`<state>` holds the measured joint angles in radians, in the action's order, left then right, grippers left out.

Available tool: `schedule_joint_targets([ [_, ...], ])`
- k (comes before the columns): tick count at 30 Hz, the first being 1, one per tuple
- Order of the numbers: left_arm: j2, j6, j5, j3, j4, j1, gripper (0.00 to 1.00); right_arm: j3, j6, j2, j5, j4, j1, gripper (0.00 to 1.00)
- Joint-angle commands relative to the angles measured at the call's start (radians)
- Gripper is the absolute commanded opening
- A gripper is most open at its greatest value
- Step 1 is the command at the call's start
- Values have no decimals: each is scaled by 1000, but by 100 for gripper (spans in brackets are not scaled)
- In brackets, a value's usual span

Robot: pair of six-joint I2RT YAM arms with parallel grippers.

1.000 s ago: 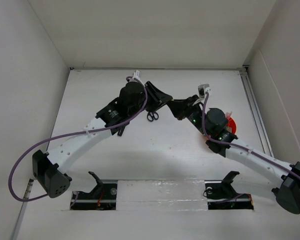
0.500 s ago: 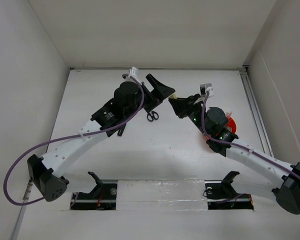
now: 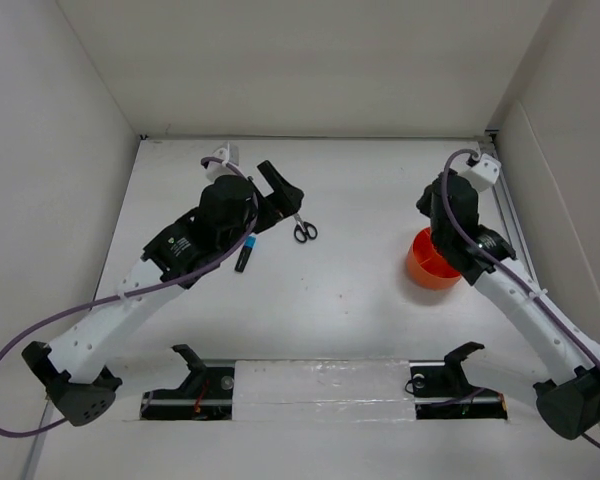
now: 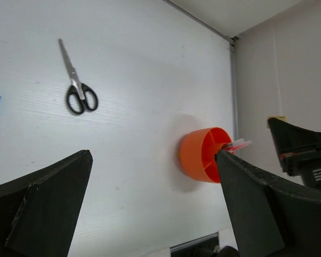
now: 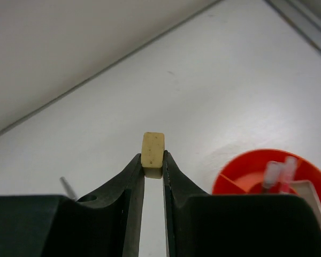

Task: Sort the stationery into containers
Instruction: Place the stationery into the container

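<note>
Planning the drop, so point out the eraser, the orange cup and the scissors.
eraser (image 5: 153, 151), right wrist view, tan front face.
orange cup (image 4: 195, 162), left wrist view, outer wall.
scissors (image 4: 78, 90), left wrist view, where blades meet handles.

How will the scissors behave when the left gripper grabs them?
The scissors lie flat and closed on the smooth white table, so they will probably slide if nudged. They look stiff and thin, likely hard to get under. Held by one handle, the blades might swing open.
</note>
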<state>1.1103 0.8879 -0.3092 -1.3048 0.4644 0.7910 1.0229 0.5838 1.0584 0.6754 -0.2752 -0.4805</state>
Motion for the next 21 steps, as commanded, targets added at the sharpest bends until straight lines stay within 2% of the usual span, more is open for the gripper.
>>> schedule_joint_targets([
  [1, -24, -90, -106, -28, 150, 4, 99, 37, 76, -8, 112, -197, 84, 0],
  [6, 28, -101, -139, -19, 195, 4, 99, 71, 135, 49, 112, -269, 158, 0],
  [11, 147, -124, -97, -7, 168, 4, 99, 135, 204, 113, 122, -337, 168, 0],
  [12, 160, -136, -87, -7, 148, 4, 99, 135, 176, 123, 110, -337, 158, 0],
  [15, 172, -167, -54, -7, 108, 4, 99, 115, -18, 98, -28, -191, 190, 0],
  [18, 181, -185, -54, -7, 108, 4, 99, 72, -187, 81, -343, -27, 324, 0],
  [19, 181, -199, -44, -7, 108, 4, 99, 72, -288, 81, -458, 14, 368, 0],
  [20, 181, -214, -31, -7, 108, 4, 99, 72, -311, 92, -638, 14, 444, 0],
  [21, 172, -227, -7, -7, 108, -7, 99, 103, -311, 103, -702, 1, 476, 0],
])
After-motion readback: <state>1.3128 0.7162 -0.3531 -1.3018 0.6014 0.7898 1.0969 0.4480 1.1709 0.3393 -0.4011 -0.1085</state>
